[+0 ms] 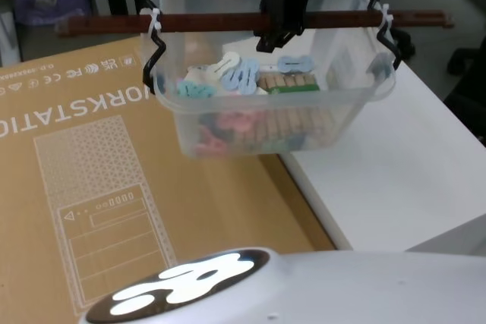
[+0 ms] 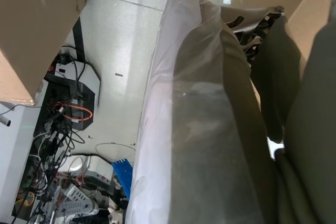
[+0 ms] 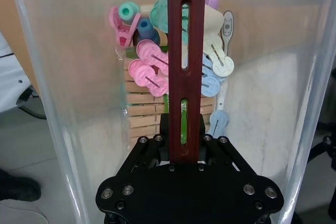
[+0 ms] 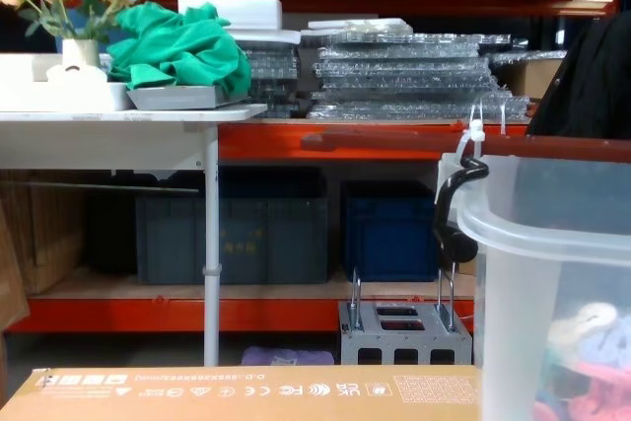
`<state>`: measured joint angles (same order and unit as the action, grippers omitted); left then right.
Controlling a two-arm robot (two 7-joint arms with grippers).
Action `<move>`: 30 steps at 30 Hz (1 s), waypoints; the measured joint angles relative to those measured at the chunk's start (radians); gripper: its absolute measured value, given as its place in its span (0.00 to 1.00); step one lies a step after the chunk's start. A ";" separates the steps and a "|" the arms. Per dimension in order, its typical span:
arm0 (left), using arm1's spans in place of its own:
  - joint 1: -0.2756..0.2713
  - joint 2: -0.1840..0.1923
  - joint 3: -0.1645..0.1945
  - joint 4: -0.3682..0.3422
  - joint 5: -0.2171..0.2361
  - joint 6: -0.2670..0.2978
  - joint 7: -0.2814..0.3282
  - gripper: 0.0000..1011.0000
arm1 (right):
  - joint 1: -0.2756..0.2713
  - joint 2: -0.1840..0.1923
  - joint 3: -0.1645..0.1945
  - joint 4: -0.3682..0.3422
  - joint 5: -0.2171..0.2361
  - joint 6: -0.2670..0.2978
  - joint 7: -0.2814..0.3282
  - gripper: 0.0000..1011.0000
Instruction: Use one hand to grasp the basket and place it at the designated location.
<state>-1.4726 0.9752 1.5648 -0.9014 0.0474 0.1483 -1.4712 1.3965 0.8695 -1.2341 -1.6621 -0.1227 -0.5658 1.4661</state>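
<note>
Because its dark red bar (image 1: 213, 22) is clenched mid-length in the right end effector (image 1: 277, 32), the basket (image 1: 250, 138) hangs with its clothes pegs (image 1: 243, 73) over the seam where the cardboard box (image 1: 91, 172) meets the white worktop (image 1: 395, 172). Bare worktop lies open to its right, flat cardboard to its left. Beyond stand orange racking (image 4: 296, 140), dark blue crates (image 4: 389, 229) and a white table (image 4: 128, 115).

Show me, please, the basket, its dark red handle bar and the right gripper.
basket (image 1: 334, 123): head view, on its translucent front wall.
handle bar (image 1: 205, 22): head view, on the stretch left of the gripper.
right gripper (image 1: 278, 29): head view, between its fingers, shut on the bar.
</note>
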 joint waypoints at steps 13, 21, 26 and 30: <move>0.000 0.000 0.000 0.000 0.000 0.000 0.000 0.00 | 0.001 -0.007 -0.041 -0.091 0.000 -0.068 -0.021 0.23; 0.000 0.000 0.000 0.000 0.000 0.000 0.000 0.00 | -0.004 -0.033 -0.066 -0.138 -0.003 -0.085 -0.046 0.23; 0.000 0.000 0.000 0.000 0.000 0.000 0.000 0.00 | -0.010 -0.047 -0.076 -0.158 -0.026 -0.067 -0.070 0.23; 0.000 0.000 0.000 0.000 0.000 0.000 0.000 0.00 | -0.020 -0.064 -0.089 -0.172 -0.061 -0.037 -0.092 0.23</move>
<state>-1.4726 0.9752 1.5648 -0.9015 0.0473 0.1483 -1.4711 1.3765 0.8057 -1.3233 -1.8338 -0.1833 -0.6024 1.3740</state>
